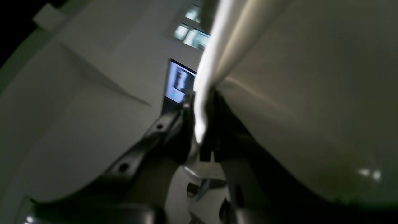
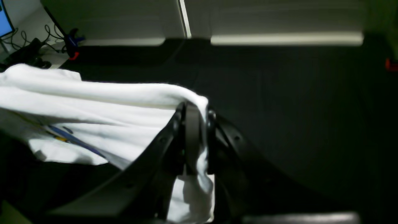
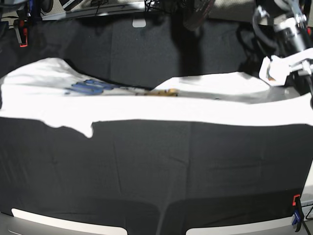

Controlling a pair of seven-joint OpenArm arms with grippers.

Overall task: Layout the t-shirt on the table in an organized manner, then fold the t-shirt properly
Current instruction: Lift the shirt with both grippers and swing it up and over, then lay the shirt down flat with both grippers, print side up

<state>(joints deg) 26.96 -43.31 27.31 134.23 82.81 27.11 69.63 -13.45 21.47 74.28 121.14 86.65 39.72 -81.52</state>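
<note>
White cotton, the t-shirt (image 3: 161,110) stretches as a band from the table's (image 3: 156,176) left edge to its right, printed side partly showing (blue lettering peeks out near the left). Left gripper (image 1: 200,137) is clamped on a fold of fabric, and right gripper (image 2: 199,137) is pinched tight on another bunch. Both hold opposite ends, likely to pull it taut before laying it flat.

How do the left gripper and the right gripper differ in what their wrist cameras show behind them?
The left gripper has pale walls and a lit screen behind it; the right gripper has the black table. The left view shows plain white t-shirt cloth; the right shows blue print. Both are shut on the t-shirt.
</note>
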